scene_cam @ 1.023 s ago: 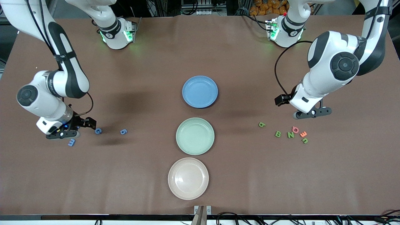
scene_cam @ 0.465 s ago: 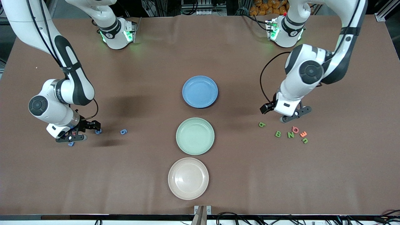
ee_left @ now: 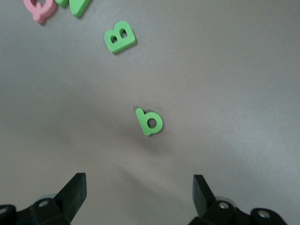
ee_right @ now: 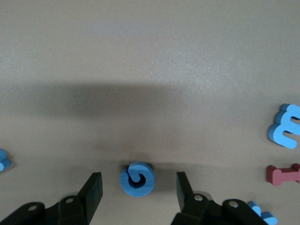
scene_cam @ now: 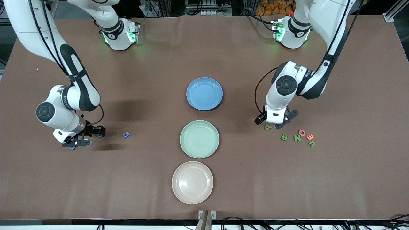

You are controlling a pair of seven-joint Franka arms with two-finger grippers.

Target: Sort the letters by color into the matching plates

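Observation:
The blue plate (scene_cam: 204, 94) and mint green plate (scene_cam: 199, 139) lie mid-table with nothing in them. My right gripper (scene_cam: 78, 140) is low at the right arm's end. It is open, and a curled blue letter (ee_right: 137, 179) lies between its fingers (ee_right: 93, 190) untouched. My right gripper (ee_right: 138, 192) hides that letter in the front view. Another blue letter (scene_cam: 126, 134) lies toward the plates. My left gripper (scene_cam: 275, 125) hangs open beside a green letter (scene_cam: 267, 127). In the left wrist view, that green letter (ee_left: 150, 122) lies ahead of the left gripper (ee_left: 139, 187).
A cream plate (scene_cam: 192, 182) lies nearest the front camera. A green B (scene_cam: 284, 137), green N (scene_cam: 297, 138), pink letter (scene_cam: 302, 132), orange letter (scene_cam: 310, 137) and another green one (scene_cam: 312, 143) cluster near the left gripper. A blue letter (ee_right: 286, 126) and a red piece (ee_right: 282, 174) lie by the right gripper.
My left arm has swung in toward the plates and down, and now hangs by the green letter. My right gripper has shifted slightly toward the plates and its fingers have narrowed around the blue letter.

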